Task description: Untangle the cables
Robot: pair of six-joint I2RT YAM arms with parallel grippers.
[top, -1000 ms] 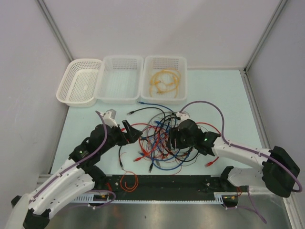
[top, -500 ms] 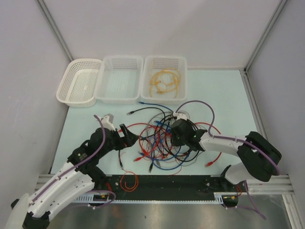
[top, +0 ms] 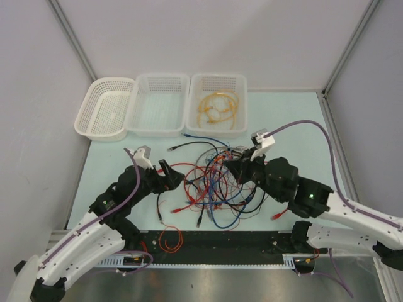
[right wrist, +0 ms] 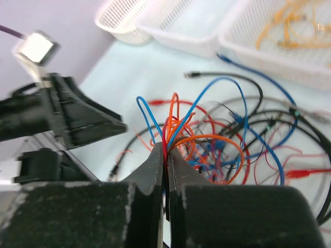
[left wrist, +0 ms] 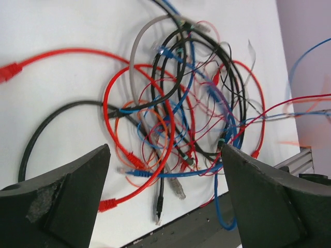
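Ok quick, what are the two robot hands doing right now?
Left gripper: open, holding nothing.
Right gripper: shut on a few thin cables.

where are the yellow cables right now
In the top view, the yellow cables lie coiled in the rightmost white basket at the far side, just beyond the cable tangle.

Three white baskets [top: 157,107], two robot arms [top: 94,233], one table [top: 296,126], one tangle of cables [top: 214,184] beyond counting
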